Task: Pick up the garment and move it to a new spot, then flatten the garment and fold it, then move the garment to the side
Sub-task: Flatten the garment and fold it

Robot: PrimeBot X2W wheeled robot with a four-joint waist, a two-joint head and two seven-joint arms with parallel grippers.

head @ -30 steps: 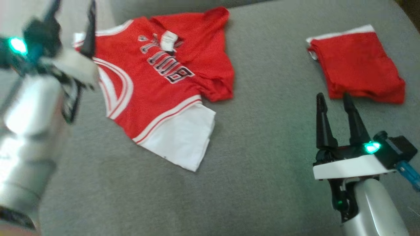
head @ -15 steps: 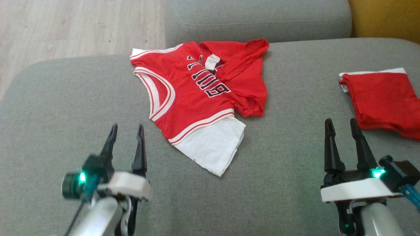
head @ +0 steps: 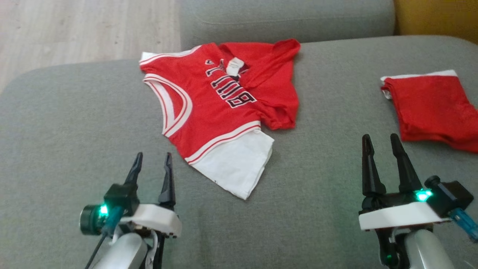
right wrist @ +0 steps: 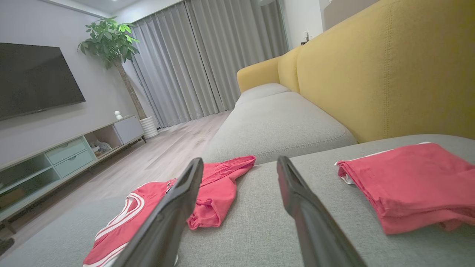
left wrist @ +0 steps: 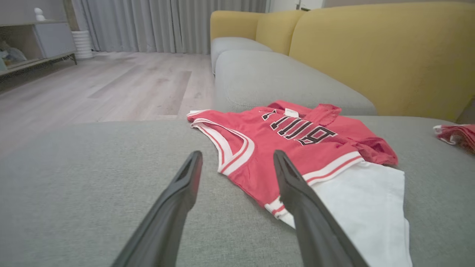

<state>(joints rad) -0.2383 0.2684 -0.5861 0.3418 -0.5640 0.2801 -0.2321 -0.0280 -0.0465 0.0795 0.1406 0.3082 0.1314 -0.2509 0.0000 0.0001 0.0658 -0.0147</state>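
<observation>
Left jaws lowered near jersey (head: 209, 101); right wrist view shows television (right wrist: 33, 79)

A folded red garment (head: 429, 108) runs off the head view's right edge; the red jersey (head: 209, 112), doubled over on itself, hides part of its chest lettering.

Head view: high, tilted down onto grey sofa seat (head: 67, 123); red jersey (head: 209, 116) upper centre. Left wrist view: low, near seat, facing jersey at centre right. Right wrist view: low, facing along yellow backrest (right wrist: 389, 66); jersey lower left. All three share jersey.
</observation>
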